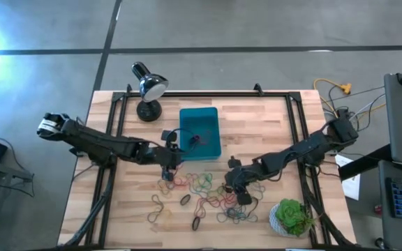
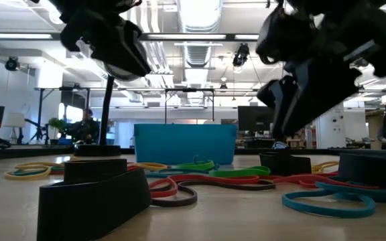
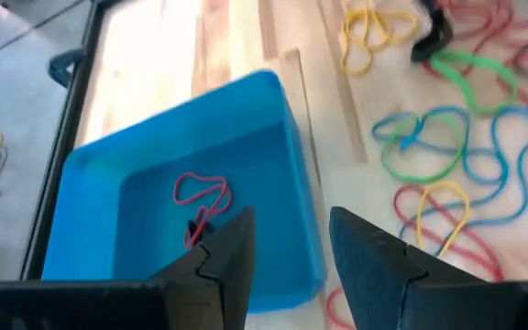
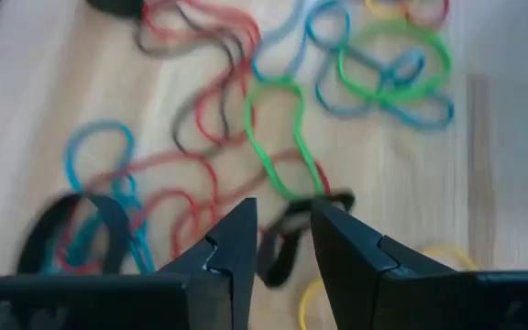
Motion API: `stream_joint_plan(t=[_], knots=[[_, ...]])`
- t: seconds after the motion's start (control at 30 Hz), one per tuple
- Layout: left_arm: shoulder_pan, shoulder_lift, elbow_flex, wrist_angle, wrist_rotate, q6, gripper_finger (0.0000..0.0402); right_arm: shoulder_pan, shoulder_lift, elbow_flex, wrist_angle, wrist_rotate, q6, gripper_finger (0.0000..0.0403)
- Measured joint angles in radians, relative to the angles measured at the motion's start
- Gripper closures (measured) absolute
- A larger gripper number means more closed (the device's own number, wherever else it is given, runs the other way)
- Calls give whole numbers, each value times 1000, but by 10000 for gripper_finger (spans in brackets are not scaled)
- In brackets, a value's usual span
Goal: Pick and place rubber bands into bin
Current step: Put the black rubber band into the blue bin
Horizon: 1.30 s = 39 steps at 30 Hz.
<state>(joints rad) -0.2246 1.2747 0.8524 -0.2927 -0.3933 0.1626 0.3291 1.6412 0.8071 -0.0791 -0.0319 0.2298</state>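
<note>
Many coloured rubber bands (image 1: 201, 195) lie loose on the near middle of the wooden table. The teal-blue bin (image 1: 204, 122) stands at the far middle, with a red band (image 3: 202, 192) and a dark one lying on its floor. My left gripper (image 3: 291, 220) hangs open over the bin's near left corner (image 1: 172, 155), with nothing between its fingers. My right gripper (image 4: 282, 211) is open and points down over the right part of the pile (image 1: 237, 188). A black band (image 4: 278, 252) lies just below its fingertips. In the low view the right gripper (image 2: 283, 137) is clear of the tabletop.
A black desk lamp (image 1: 149, 87) stands at the far left beside the bin. A green plant in a white pot (image 1: 292, 217) sits at the near right corner. Black frame rails (image 1: 295, 118) run along the table's sides. Cables lie off the table's far right corner.
</note>
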Motion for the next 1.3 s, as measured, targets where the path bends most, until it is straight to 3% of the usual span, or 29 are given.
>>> stream_joint_plan(t=[0.23, 0.67, 1.0, 1.3], knots=[[-14, 5, -10, -4, 0, -3, 274, 14, 73, 19, -1, -5, 3, 302], [-13, 5, -11, 2, -2, -3, 274, 14, 38, 22, -59, 9, -21, 303], [-13, 5, -14, 0, -5, -2, 274, 14, 89, 22, -44, 9, -20, 305], [-13, 4, -16, 0, -4, -1, 274, 27, 68, 22, -47, 62, -87, 389]])
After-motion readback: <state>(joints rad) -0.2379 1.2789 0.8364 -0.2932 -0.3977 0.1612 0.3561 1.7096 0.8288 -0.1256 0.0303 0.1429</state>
